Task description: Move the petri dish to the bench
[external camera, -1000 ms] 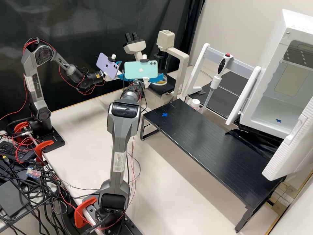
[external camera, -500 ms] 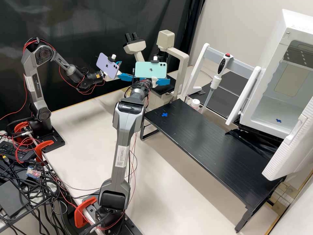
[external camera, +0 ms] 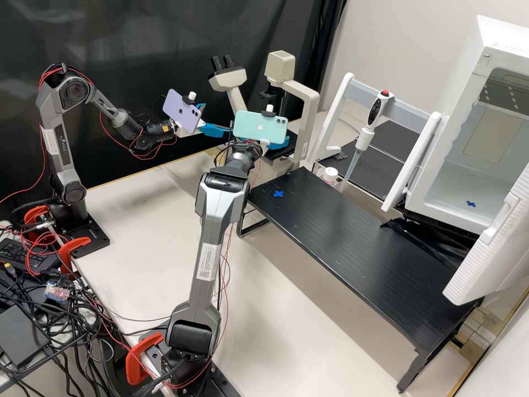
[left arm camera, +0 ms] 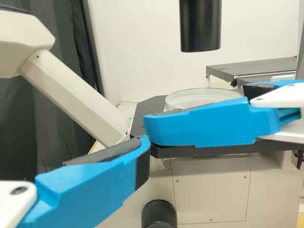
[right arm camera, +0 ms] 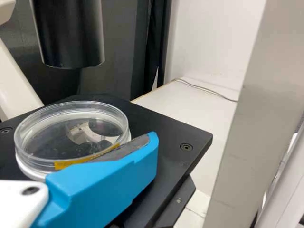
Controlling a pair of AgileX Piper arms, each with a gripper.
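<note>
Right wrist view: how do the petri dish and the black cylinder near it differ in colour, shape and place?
The petri dish is clear and see-through; the black cylinder is opaque. The petri dish is broad and shallow, while the black cylinder is a deeper upright tube. The petri dish lies on the black stage; the black cylinder hangs above stage height. Both are round.

Two arms point(external camera: 211, 226), two phones point(external camera: 260, 128) and two blue crosses point(external camera: 278, 194) are being counted, while one petri dish point(right arm camera: 71, 137), one microscope point(external camera: 305, 91), one pipette point(external camera: 363, 138), one lidded container point(external camera: 330, 175), one black riser point(external camera: 352, 237) and one white cabinet point(external camera: 452, 215) are also being counted.
</note>
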